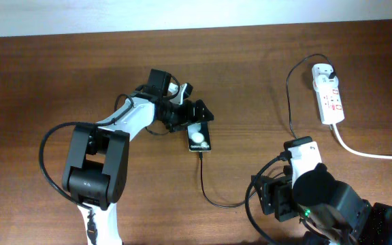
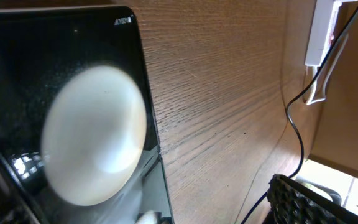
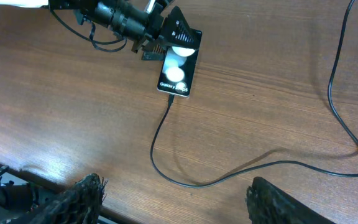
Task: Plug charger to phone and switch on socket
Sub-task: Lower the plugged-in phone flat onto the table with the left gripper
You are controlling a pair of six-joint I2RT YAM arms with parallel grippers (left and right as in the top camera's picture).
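We find the left gripper (image 1: pixel 192 117) at the far end of the phone (image 1: pixel 200 139), its dark fingers straddling that end. From overhead and from the right wrist view we cannot tell whether they press on the phone's edges or only sit beside them. The left wrist camera is so close that the phone's glossy black face and one white round blob fill the left part of its view. The phone lies flat on the wooden table (image 1: pixel 46 82), near the middle, running from the gripper toward the near edge, with white lettering near its lower end.

We see the charger (image 3: pixel 194 184) meet that lower end with its connector tip. Whether the tip is fully seated we cannot tell. From there the thin black cable runs toward the near edge, bends right in a loose curve, then climbs to the socket (image 1: pixel 329 95), entering at its far end.

The right gripper (image 3: pixel 176 193) hangs above the table near the cable's curve, well apart from the phone. Its fingers (image 3: pixel 86 199) are spread wide with nothing between them.

The socket lies at the table's right side, beyond the right arm, and its thick white cord (image 1: pixel 366 154) trails off to the right edge
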